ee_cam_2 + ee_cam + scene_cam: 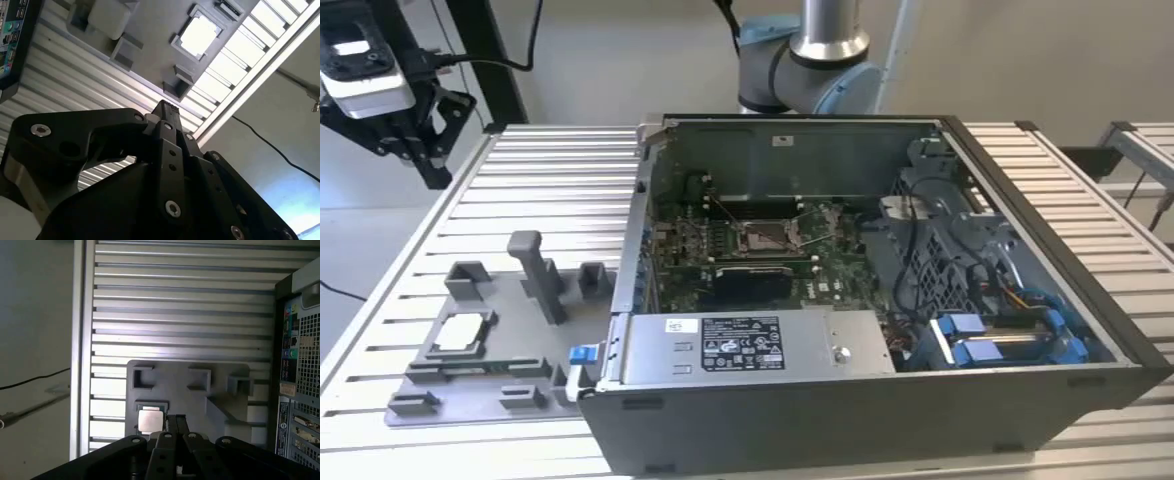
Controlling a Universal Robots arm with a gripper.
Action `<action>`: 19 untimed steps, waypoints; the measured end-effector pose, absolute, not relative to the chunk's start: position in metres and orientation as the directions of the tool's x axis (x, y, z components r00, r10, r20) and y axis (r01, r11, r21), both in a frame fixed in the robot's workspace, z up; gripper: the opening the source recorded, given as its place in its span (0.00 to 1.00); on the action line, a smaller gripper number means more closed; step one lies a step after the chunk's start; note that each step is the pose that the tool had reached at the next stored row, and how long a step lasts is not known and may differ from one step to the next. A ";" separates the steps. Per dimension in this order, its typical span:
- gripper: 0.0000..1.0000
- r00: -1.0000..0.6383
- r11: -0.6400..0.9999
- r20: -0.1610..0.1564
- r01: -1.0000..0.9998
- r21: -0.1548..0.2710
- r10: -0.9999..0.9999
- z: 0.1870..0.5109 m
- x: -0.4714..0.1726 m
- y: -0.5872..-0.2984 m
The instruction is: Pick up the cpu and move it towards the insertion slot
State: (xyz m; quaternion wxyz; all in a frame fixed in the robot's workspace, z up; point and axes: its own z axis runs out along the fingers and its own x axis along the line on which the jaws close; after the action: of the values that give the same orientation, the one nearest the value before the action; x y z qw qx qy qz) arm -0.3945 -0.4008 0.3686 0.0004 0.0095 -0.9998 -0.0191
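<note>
At the exterior view's left, near side of the counter [547, 190], the cpu [460, 335] lies flat in a square pocket of the grey tray [520, 385]. Pale silver face up, nothing on it. Untouched, not yet picked.

The gripper [176, 420] hangs above the tray, well apart from the chip. In both wrist views the fingers look pressed together with nothing between them. In the first wrist view the chip sits just beside the fingertips' line, not under them.

The insertion slot [763, 237] is inside the open computer case [881, 400], on the green board, with a shiny frame and a dark centre. It is well to the right of the tray.

Handling, my guess: the chip is light, thin, stiff and rigid. The metal face is probably slick, and the underside contacts are fragile. The pocket walls hug its edges, so there is little room there. Best hold is likely across two opposite edges. Keep it level and squeeze gently.

Labels: a white and black label [740, 343] sits on the power supply [854, 345], near side of the case. I can't make out its print. In the first wrist view there are stickers and coloured ports on the case's back panel [288, 390], no text readable. I can't make out any marking on the chip face.
</note>
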 end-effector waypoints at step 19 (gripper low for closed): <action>0.00 -1.000 0.999 0.001 -0.019 0.038 -0.019 0.363 -0.414 -0.431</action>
State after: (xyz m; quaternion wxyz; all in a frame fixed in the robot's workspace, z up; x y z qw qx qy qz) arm -0.4137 -0.4308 0.3625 0.0005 0.0096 -0.9998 -0.0190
